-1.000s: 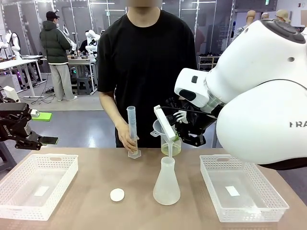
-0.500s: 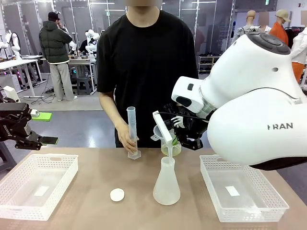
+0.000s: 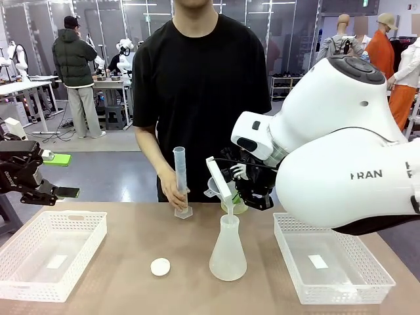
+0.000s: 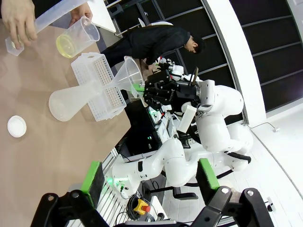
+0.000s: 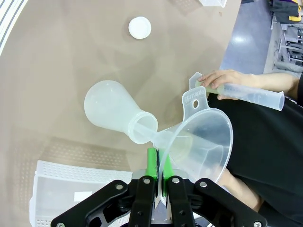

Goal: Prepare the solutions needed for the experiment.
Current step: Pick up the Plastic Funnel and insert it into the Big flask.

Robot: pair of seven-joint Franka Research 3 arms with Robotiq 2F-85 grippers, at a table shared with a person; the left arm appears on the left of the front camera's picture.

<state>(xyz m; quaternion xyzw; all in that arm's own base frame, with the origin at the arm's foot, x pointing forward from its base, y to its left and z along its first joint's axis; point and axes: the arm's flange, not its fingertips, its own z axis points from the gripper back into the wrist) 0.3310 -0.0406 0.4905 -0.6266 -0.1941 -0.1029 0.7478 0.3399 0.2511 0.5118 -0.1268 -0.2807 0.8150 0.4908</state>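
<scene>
The right end effector [image 5: 158, 156] is seen fully closed, its green pads [image 5: 151, 163] pinched on the rim of a clear plastic funnel [image 5: 203, 142]. The funnel is held tilted, and its spout is set into the mouth of a frosted conical flask [image 5: 113, 113], which stands upright near the middle of the worktop [image 3: 131, 243].

The yellow-green solution [image 4: 65, 46] is seen as a shallow layer in a clear beaker [image 4: 80, 34], just behind the funnel on the person's side (whether the beaker is held up or stands on the worktop cannot be told).

To the left of the flask, at the far edge of the worktop, a tall clear graduated cylinder [image 3: 180, 164] is kept upright with its foot on the surface. Its lower part is gripped by the person's hand [image 3: 172, 193]. A small white round cap [image 3: 160, 266] lies flat on the worktop, nearer the robot and to the left of the flask, apart from it. A white mesh basket [image 3: 88, 246] is set at the left side of the worktop and a second basket [image 3: 331, 298] at the right.

The left end effector [image 3: 64, 176] is held in the air above the far left corner of the left basket. Its fingers are spread wide, nothing is gripped between them, and nothing is touched.
</scene>
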